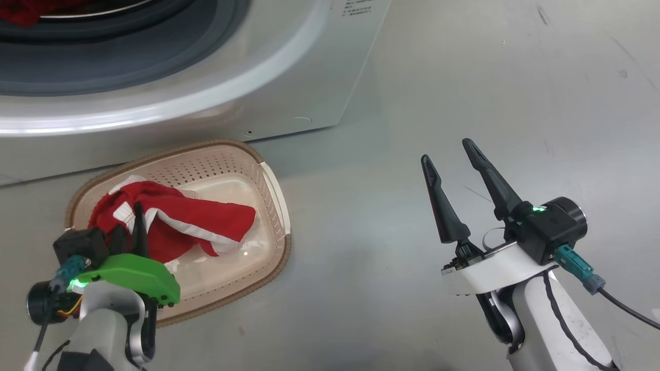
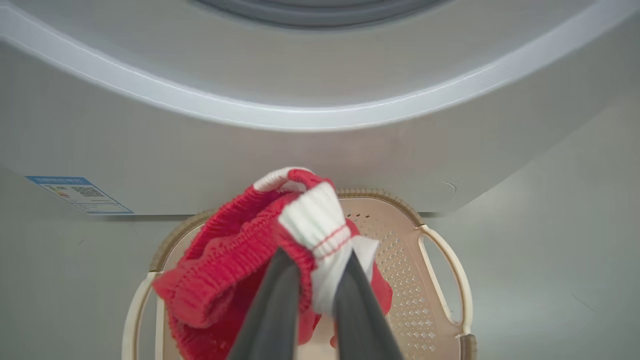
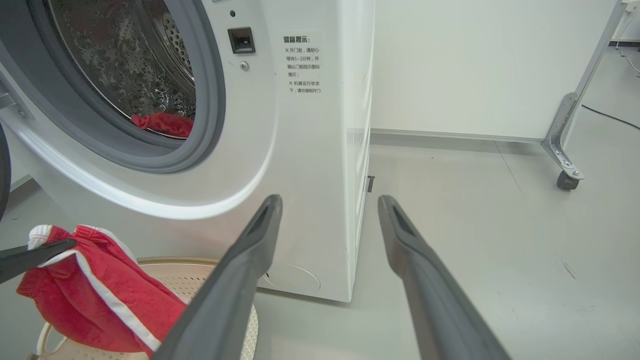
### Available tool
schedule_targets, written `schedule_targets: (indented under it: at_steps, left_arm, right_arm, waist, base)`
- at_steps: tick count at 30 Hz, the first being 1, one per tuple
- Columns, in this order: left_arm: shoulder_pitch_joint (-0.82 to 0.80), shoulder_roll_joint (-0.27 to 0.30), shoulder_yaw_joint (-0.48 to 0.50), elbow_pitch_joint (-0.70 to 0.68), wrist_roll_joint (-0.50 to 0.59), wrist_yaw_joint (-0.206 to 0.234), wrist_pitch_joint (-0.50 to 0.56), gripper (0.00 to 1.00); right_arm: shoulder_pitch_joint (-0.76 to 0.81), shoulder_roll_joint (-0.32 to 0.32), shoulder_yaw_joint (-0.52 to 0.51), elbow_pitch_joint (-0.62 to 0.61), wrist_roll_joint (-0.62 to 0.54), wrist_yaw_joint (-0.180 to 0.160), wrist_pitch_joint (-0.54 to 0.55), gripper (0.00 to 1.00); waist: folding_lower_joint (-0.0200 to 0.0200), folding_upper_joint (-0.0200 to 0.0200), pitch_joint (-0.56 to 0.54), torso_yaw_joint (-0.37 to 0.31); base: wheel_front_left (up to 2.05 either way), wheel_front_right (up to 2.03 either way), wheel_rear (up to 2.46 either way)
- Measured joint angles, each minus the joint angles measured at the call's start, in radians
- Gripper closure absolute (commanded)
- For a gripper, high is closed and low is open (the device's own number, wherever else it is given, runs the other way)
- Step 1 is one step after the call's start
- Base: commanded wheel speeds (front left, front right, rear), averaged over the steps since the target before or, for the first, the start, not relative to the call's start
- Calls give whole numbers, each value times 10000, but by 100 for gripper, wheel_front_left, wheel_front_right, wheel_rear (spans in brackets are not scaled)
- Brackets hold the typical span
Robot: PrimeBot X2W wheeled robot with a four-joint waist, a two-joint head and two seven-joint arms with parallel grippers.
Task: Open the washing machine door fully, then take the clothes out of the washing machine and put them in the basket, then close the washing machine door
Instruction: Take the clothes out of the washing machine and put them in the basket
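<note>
My left gripper (image 1: 137,219) is shut on a red garment with white stripes (image 1: 206,221), pinching its white waistband (image 2: 315,225) above the cream basket (image 1: 278,206). The cloth hangs from the fingers (image 3: 35,252) and drapes down into the basket (image 3: 200,264). Behind the basket stands the white washing machine (image 1: 309,77), its drum uncovered, and more red clothes (image 3: 162,123) lie inside. Only a sliver of the black door rim (image 3: 3,170) shows at the left border. My right gripper (image 1: 446,149) is open and holds nothing, hovering over bare floor to the right of the basket.
The basket (image 2: 445,265) sits on the grey floor right against the machine's front (image 2: 300,150). A white panel on a metal leg with a caster (image 3: 565,170) stands beyond the machine's right side, with a cable (image 3: 605,115) on the floor behind it.
</note>
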Motion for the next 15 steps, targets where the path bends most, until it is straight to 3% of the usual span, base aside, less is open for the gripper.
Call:
schedule_targets:
  at_steps: [15]
  left_arm:
    - [-2193,571,301,2305,-257,-265,1087,100]
  right_arm:
    - [-930,38,23,-443,134,-36,0,0]
  waist:
    - [0,0,2045,-724]
  base:
    - [0,0,0]
